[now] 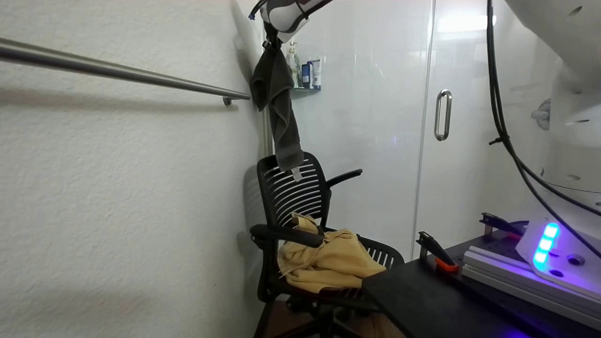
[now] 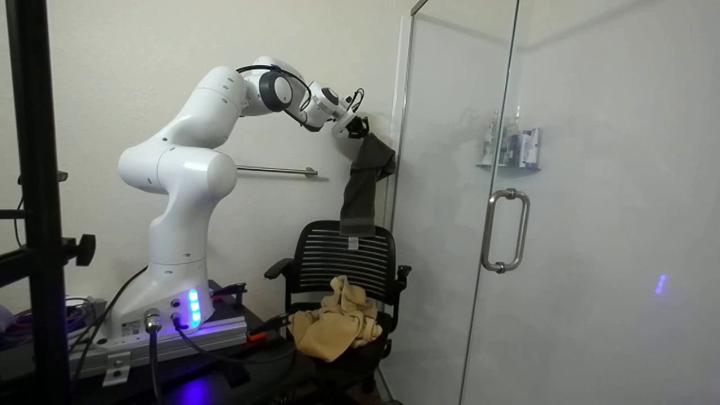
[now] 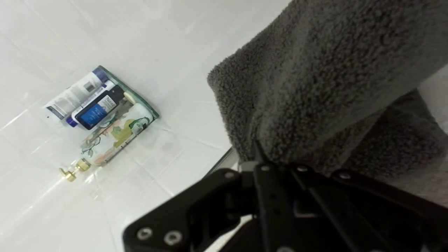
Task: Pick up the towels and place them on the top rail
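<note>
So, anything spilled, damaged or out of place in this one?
Nothing looks spilled or damaged. The office chair seems odd furniture beside a glass shower enclosure, and the tan towel lies crumpled on it. The dark gray towel hangs lopsided from the closed jaws, one end far below the other.

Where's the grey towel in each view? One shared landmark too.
In an exterior view: grey towel, upper half, just left of centre.
In an exterior view: grey towel, near the centre.
Wrist view: grey towel, filling the upper right.
Shared landmark: toiletries, left of the towel in the wrist view, right in both exterior views.
</note>
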### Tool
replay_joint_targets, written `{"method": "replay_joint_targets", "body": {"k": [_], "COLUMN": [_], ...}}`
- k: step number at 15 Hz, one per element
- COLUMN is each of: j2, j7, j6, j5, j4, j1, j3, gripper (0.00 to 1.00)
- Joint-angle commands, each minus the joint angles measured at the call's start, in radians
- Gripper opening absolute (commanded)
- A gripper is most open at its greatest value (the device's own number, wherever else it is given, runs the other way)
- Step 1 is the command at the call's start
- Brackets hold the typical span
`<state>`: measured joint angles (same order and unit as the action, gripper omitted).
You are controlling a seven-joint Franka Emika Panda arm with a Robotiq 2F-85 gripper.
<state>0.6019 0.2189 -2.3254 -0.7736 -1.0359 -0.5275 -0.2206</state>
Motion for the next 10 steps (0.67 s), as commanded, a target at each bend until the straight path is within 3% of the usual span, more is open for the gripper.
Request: {"method": "replay_joint_targets", "body": {"k": [1, 3, 6, 10], "j2": [0.010, 0.023, -0.033, -0.009], "j7": [0.004, 0.052, 0.319, 0.657], "j6": [0.000, -0.057, -0.190, -0.348], "j5": [-0.004, -0.040, -0.182, -0.354], "j4": [0.007, -0.027, -0.124, -0.132], "j1": [-0.002, -0.003, -0.032, -0.068], "j3": [-0.005, -0.027, -0.112, -0.285], "gripper": [0.01, 0.01, 0.01, 0.01]}}
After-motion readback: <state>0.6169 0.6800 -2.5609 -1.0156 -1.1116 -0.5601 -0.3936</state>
